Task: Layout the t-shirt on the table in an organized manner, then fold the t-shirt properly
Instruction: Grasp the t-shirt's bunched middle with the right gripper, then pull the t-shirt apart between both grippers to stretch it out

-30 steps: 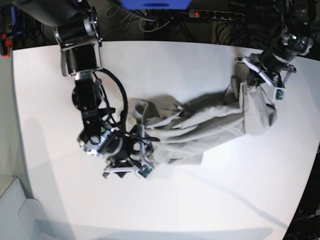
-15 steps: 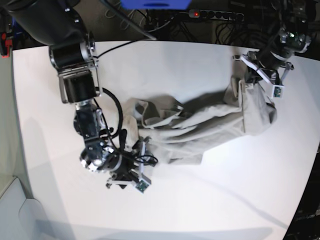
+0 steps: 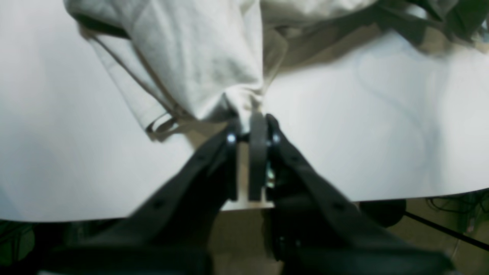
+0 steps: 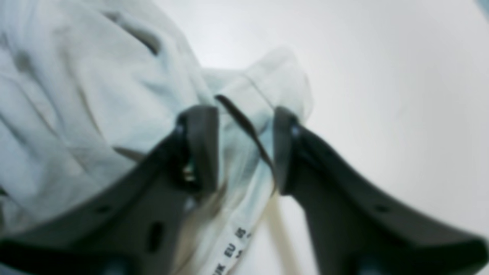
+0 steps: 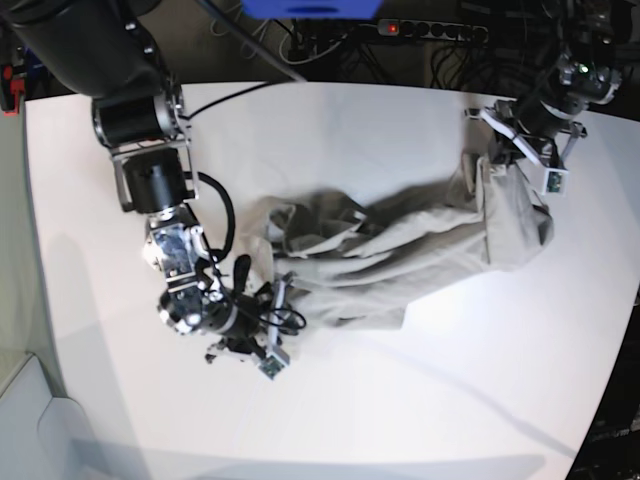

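The right end effector (image 5: 268, 325) sits low at the near-left end of the t-shirt (image 5: 400, 250), in the near half of the white surface (image 5: 400, 400). In the right wrist view its two dark fingers (image 4: 202, 145) stand apart, straddling a bunched fold of pale cloth with a dark seam line running between them. A strip of label with printed letters hangs below. The fingers are not pressed together, and whether they pinch the cloth firmly cannot be told from this blurred view.

The t-shirt lies crumpled in a long band across the middle of the surface, stretching from that end effector up toward the far right. Its folds run lengthwise, and one wider flap hangs down at the right end.

At the far right edge, the left end effector (image 5: 525, 140) is clenched on a gathered corner of the t-shirt (image 3: 198, 65). In the left wrist view its fingers (image 3: 258, 137) are squeezed together with a pinch of cloth drawn up into them, and a hemmed sleeve opening lies just to the left.

Behind the surface, a power strip (image 5: 430, 30) and cables (image 5: 320, 45) lie in the dark.
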### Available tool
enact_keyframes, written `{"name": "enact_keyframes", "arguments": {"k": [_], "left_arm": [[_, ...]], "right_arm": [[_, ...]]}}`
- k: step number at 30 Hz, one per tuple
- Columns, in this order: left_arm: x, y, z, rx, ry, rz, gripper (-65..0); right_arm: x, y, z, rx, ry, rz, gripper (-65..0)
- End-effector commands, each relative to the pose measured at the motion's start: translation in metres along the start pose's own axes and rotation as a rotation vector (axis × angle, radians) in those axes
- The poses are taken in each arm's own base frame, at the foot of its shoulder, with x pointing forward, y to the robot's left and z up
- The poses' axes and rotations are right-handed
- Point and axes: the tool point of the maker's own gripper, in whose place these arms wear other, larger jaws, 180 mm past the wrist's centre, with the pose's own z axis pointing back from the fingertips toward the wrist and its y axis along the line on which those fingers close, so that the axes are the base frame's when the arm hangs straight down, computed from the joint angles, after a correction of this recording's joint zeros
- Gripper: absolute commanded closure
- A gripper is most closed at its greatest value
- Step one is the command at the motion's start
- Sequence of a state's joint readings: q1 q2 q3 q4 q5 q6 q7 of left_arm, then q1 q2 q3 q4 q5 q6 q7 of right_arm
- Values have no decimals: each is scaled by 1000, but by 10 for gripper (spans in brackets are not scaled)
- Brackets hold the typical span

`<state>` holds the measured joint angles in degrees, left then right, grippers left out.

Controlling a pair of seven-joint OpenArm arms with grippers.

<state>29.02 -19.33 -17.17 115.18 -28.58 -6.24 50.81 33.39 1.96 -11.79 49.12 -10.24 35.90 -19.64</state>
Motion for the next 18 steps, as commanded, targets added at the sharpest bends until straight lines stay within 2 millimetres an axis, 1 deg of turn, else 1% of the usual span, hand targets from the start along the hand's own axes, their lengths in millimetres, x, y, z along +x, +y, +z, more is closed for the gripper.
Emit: {"name": "enact_keyframes", "arguments": {"k": [1,3,4,5,7,9,12,14,16,18], "left_arm": [[8,1,4,1,-28,-11,-3],[8,1,4,1,-28,-11,-3],[8,1,4,1,-28,-11,-3],[8,1,4,1,-28,-11,-3],[8,1,4,1,-28,-11,-3],[8,0,4,0,-28,-12,-3],[7,0,4,0,-26,-12,-3],[4,0,5,-2,-19,-8,-3],[2,15,11,36,-19,10,-3],[8,33,20,72,-54,70,-3]], "right_arm": [[36,-20,6,-47,-89,0,-134],[37,-30,10,-68,-99,-27,-50],[36,-34,12,-77,-104,-43,-19],[36,-37,13,-83,-107,-54,-2],[35,-42,15,-95,-114,-71,0],[31,-54,21,-118,-111,-79,0],[31,-66,26,-140,-107,-70,0],[28,-80,33,-164,-101,-64,0],[24,-100,44,-205,-107,-88,0],[21,-131,63,-273,-135,-149,0]]}}
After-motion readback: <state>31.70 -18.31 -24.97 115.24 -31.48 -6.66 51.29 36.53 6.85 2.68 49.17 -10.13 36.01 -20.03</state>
